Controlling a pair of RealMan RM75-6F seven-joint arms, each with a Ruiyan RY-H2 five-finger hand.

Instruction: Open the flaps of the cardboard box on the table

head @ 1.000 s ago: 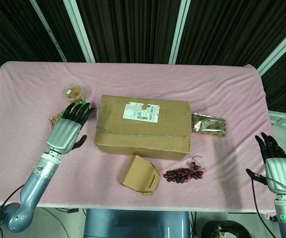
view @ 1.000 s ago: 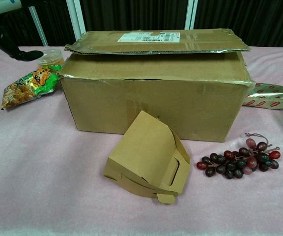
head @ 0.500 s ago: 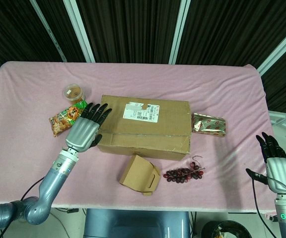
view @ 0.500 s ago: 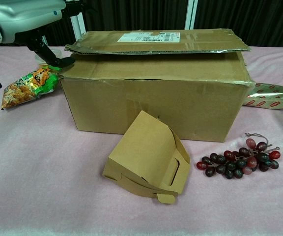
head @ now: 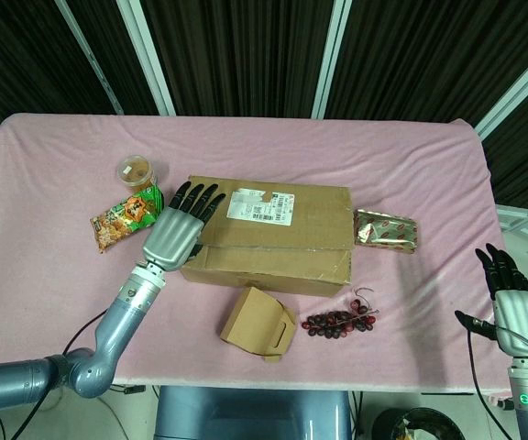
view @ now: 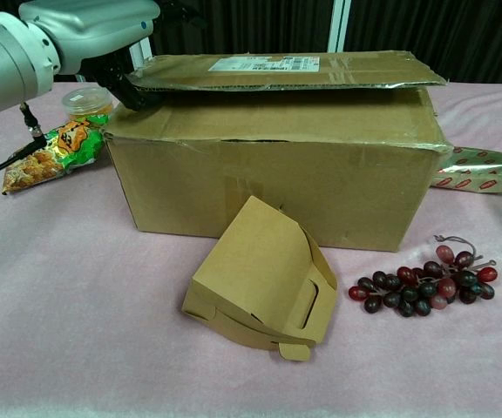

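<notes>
Pink cloth is covering the counter (head: 62,302), cardboard box (head: 273,247) sitting mid-counter. Left hand (head: 177,236), fingers (head: 198,196) apart and holding nothing, is reaching the top flap (view: 277,71) edge; lifting it likely comes next.

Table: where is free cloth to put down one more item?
Free: the far strip of table behind the cardboard box, and the right side past the foil packet. Crowded: left of the box, with snack bag, cup and left hand; also the front.
</notes>
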